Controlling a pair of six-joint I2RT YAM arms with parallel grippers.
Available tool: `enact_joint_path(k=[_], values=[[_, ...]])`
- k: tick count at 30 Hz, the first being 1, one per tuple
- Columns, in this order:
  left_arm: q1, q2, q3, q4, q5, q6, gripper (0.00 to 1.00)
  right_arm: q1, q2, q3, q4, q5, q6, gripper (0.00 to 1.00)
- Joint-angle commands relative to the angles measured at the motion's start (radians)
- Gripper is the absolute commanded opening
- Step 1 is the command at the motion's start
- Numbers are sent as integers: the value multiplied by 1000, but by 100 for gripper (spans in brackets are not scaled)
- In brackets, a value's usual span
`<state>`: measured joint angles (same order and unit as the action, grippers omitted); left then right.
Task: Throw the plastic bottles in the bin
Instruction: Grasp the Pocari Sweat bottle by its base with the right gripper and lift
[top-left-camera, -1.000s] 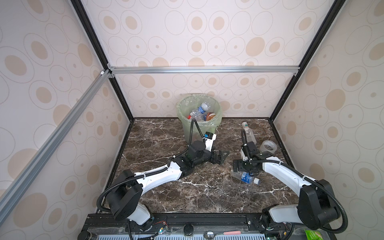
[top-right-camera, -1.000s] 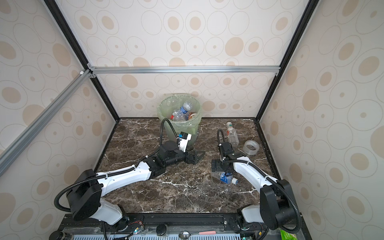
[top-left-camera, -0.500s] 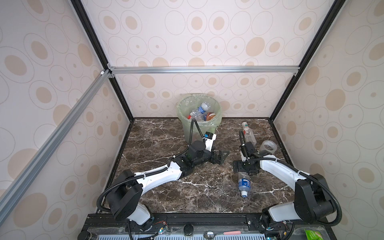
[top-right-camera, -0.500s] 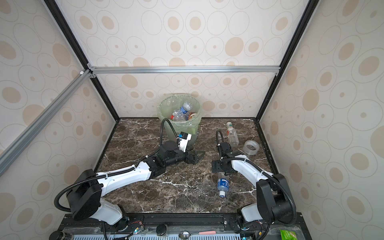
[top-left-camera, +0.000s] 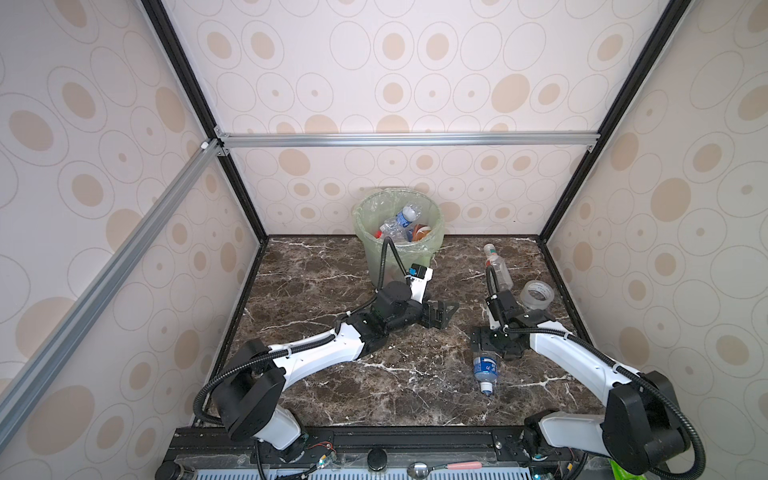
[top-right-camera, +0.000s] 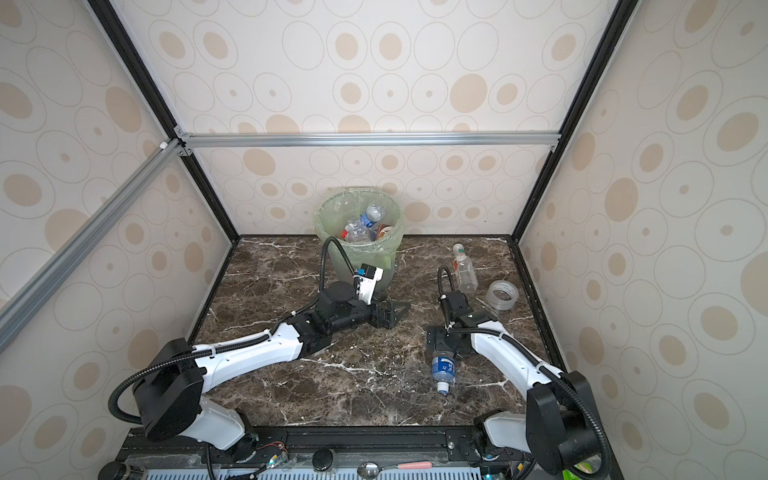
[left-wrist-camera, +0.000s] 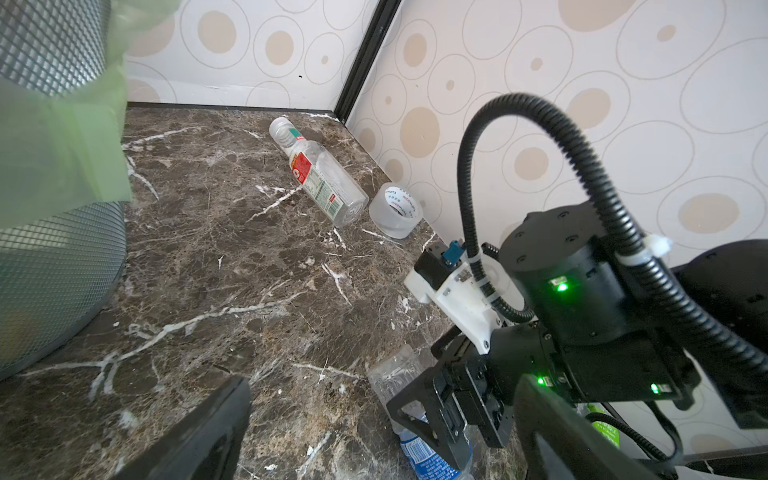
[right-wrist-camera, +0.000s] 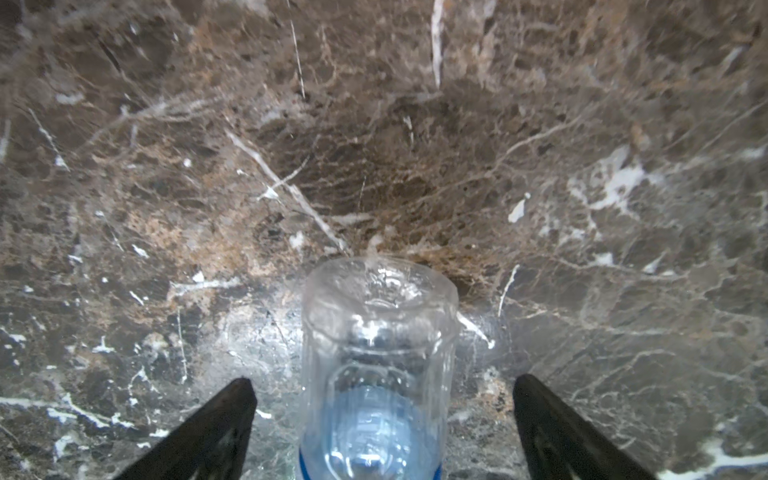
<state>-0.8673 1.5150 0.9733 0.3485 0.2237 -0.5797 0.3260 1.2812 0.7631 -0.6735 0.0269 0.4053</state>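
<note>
1. We look down on a dark marble tabletop (top-left-camera: 395, 399) veined with white. It is the floor of a booth whose walls (top-left-camera: 415, 83) are patterned with beige ovals, and aluminium bars (top-left-camera: 407, 139) run across the back and the left side.
2. We count two loose bottles on the table. The nearer one, a blue-label bottle (top-left-camera: 484, 369), lies front right with its cap toward us.
3. The right gripper (top-left-camera: 493, 347) points down at that bottle's base. Its jaws stand wide, one finger on each side with a gap on both, so it grips nothing.
4. The left gripper (top-left-camera: 444, 313) hangs over mid-table in front of the bin, jaws spread wide and empty.
5. Farther right we see one roll of tape (top-left-camera: 537, 294), and just beside it the second loose one, a clear bottle (top-left-camera: 498, 268), on its side.
6. One bin (top-left-camera: 374, 257), lined with a green bag, stands against the back wall. We make out at least three bottles inside; the rest are too jumbled to count.
</note>
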Motion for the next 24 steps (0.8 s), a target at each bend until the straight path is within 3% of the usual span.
enact_joint_path(k=[1,8,15,20,24], values=[[-10,10,22,8,13,1,99,13,9,-28,-15,-26,33,100],[-11,9,18,4,11,-2,99,16,80,-41,55,-65,41,85],[-12,1,21,-6,3,3,99,22,141,-9,86,-77,31,57],[-10,-5,33,-22,-6,8,99,21,122,83,49,-54,13,53],[-9,-37,49,-61,-63,29,99,21,117,253,38,-34,2,53]])
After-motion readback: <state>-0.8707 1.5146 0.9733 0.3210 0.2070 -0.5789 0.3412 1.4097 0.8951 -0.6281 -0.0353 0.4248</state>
